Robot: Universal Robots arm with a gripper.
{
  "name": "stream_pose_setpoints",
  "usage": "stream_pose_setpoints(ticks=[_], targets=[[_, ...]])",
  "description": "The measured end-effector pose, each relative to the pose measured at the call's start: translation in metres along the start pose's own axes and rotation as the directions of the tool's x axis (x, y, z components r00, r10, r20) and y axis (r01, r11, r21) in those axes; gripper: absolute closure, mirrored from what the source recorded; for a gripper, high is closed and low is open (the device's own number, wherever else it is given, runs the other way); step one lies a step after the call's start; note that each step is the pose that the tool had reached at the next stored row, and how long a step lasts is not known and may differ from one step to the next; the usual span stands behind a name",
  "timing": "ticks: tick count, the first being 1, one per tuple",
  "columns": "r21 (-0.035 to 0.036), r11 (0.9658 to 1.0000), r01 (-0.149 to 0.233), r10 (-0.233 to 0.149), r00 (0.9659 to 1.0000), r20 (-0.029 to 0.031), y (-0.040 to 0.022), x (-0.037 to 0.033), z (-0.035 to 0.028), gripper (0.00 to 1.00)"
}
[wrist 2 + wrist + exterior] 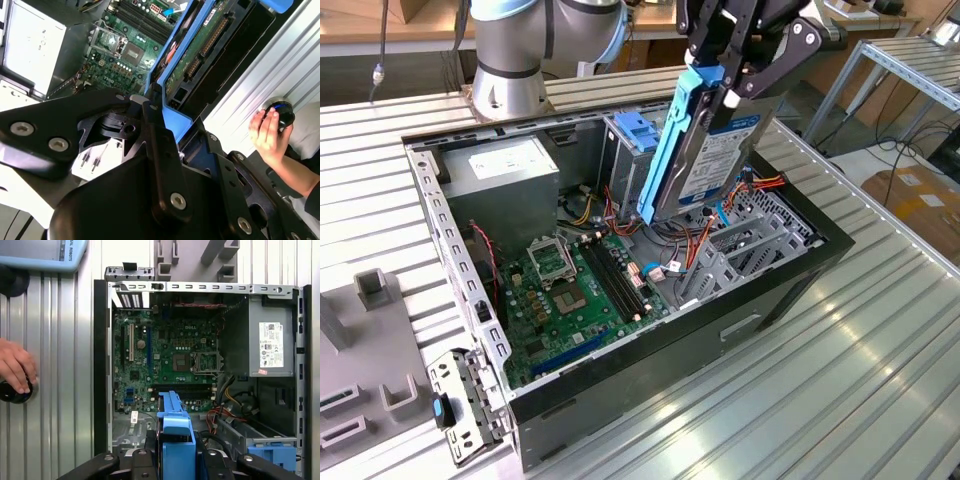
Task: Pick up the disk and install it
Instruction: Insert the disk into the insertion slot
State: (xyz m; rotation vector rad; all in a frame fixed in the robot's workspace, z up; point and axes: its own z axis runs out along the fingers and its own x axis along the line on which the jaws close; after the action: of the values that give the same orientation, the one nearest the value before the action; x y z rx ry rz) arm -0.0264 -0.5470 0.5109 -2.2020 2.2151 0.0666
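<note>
Evidently, the disk (712, 168) is held in the upper middle of the exterior view. It is tilted steeply, and its lower end is held above the open computer case (670, 385). The gripper (740, 90) is clamped on the disk's upper end, with its fingers pressed against the opposite flat faces.

The disk is judged to be stiff, dense for its bulk and sensitive to knocks. Its metal shell is smooth, so slipping under a loose hold is to be expected. In the second wrist view the bare circuit board (200, 50) on its underside is exposed, and pressure there is best avoided. The blue side rails (665, 150) and the metal edges are judged the safer places to be gripped, although the plastic may flex a little.

A person's hand (15, 365) is rested on a dark knob on the table beside the case.
</note>
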Motion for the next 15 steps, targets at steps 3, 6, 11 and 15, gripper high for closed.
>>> stream_pose_setpoints(ticks=[3,6,11,15], targets=[[0.0,1.0,0.0,0.0,1.0,-0.0001,-0.0067,0.0007,0.0004,0.63],[0.0,1.0,0.0,0.0,1.0,-0.0001,-0.0118,0.001,0.0009,0.63],[0.0,1.0,0.0,0.0,1.0,-0.0002,-0.0157,0.0011,0.0011,0.63],[0.0,1.0,0.0,0.0,1.0,-0.0002,-0.016,0.0011,0.0011,0.63]])
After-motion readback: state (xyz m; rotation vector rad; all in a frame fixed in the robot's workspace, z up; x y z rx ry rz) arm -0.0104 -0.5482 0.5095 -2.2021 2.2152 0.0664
